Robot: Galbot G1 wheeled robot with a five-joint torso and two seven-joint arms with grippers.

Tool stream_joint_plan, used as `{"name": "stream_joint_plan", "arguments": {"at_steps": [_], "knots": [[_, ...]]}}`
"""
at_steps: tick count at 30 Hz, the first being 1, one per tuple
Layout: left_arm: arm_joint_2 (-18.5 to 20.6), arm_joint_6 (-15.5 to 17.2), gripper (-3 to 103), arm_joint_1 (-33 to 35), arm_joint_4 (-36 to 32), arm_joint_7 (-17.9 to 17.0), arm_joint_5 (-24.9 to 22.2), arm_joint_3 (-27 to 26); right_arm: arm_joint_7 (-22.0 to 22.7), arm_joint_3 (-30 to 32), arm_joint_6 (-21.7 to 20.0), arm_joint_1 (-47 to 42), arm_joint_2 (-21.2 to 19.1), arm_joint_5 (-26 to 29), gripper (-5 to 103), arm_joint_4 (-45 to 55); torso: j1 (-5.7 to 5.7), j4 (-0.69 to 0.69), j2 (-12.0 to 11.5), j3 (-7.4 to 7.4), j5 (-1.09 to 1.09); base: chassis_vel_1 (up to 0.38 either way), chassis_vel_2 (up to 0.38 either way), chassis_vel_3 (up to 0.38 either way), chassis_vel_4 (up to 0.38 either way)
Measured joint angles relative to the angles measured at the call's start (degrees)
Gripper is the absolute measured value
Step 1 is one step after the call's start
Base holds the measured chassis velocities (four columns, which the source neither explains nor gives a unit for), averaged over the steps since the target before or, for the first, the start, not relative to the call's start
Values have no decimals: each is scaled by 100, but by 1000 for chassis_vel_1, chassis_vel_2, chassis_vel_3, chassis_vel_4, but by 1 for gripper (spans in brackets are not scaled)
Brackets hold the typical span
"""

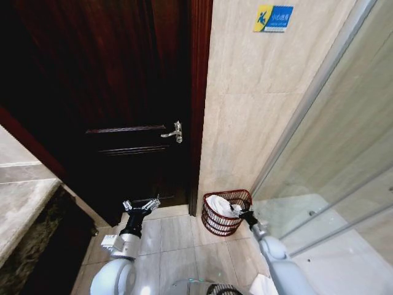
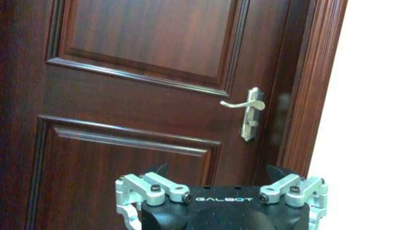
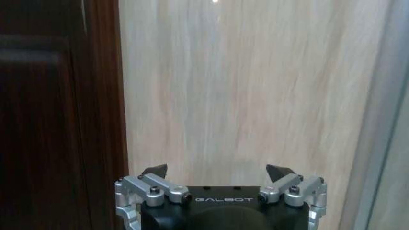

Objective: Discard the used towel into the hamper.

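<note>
Now the towel (image 1: 222, 206) lies in the hamper (image 1: 216, 224), seemingly just beside the open right gripper (image 1: 247, 216).

"GALBOT" on left hand (image 2: 219, 178), right hand (image 3: 219, 175)

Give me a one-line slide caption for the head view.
White towel lies in the wicker hamper by the dark wooden door; open right gripper at its rim, open left gripper idle.

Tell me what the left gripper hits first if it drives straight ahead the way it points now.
Most likely the dark wooden door: the open left gripper faces its panels, left of the lever handle. How far off is unclear.
</note>
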Motion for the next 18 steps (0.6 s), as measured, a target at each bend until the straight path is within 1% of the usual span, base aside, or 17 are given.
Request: {"name": "stream_joint_plan", "arguments": {"at_steps": [1,2,5,6,9,10,14,15,18], "knots": [[0,0,100,-1,0,1,0,1,63,117,-12,-200,33,49,100,371,0,0,0,0,-1,0,0,0,0],[0,0,100,-1,0,1,0,1,63,117,-12,-200,33,49,100,371,0,0,0,0,-1,0,0,0,0],[-1,0,100,0,0,0,0,1,233,306,-42,-615,114,124,100,1155,0,0,0,0,-2,0,0,0,0],[-1,0,100,0,0,0,0,1,233,306,-42,-615,114,124,100,1155,0,0,0,0,-2,0,0,0,0],[0,0,100,-1,0,0,0,0,518,640,-70,-1505,312,221,100,2630,0,-1,0,0,0,0,0,0,0],[0,0,100,-1,0,0,0,0,518,640,-70,-1505,312,221,100,2630,0,-1,0,0,0,0,0,0,0],[0,0,100,0,0,0,0,1,800,773,-92,-2143,601,224,100,3915,0,0,0,0,-2,0,0,0,0],[0,0,100,0,0,0,0,1,800,773,-92,-2143,601,224,100,3915,0,0,0,0,-2,0,0,0,0],[-1,0,100,0,0,0,0,0,990,787,-32,-2445,811,195,100,4477,0,0,0,0,-2,0,0,0,0]]}}
